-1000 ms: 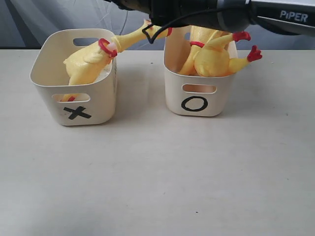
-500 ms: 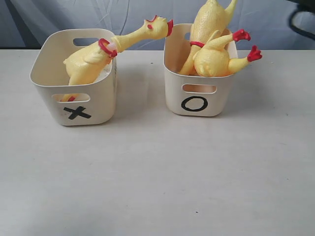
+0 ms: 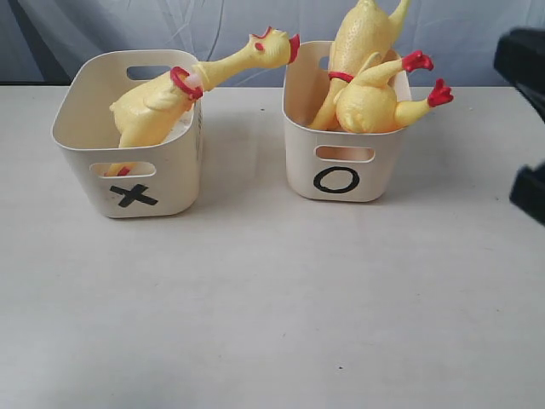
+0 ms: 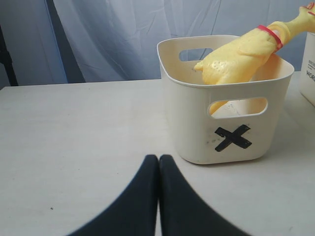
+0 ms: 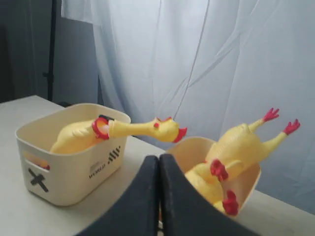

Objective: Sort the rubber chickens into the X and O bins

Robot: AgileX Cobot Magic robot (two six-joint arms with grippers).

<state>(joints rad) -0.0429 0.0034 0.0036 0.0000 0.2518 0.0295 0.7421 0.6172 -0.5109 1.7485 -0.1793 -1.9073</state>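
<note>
The pale counter (image 3: 272, 324) carries the X bin (image 3: 179, 183), with the O bin (image 3: 298, 162) just beside it. One chicken (image 3: 149, 106) lies in the X bin, its neck stretching over the rim toward the neighbour. That neighbour holds a tall body (image 3: 362, 38) and a feet-up chicken (image 3: 370, 106) (red toes outward). The left hand (image 4: 158, 164), near the X bin, and the right hand (image 5: 159, 164) each have their fingers pressed together, holding nothing.

Pale beige surface (image 3: 272, 324) fills the fg: matte, a few tiny specks, evenly lit, soft shadows only. Behind it a thin white curtain (image 3: 170, 30) hangs in loose folds across the bg, bluish-grey in the creases. Right wrist view: dark stand pole (image 5: 51, 49) upright by the curtain's edge, w/ dim grey wall (image 5: 24, 49) beside it.
</note>
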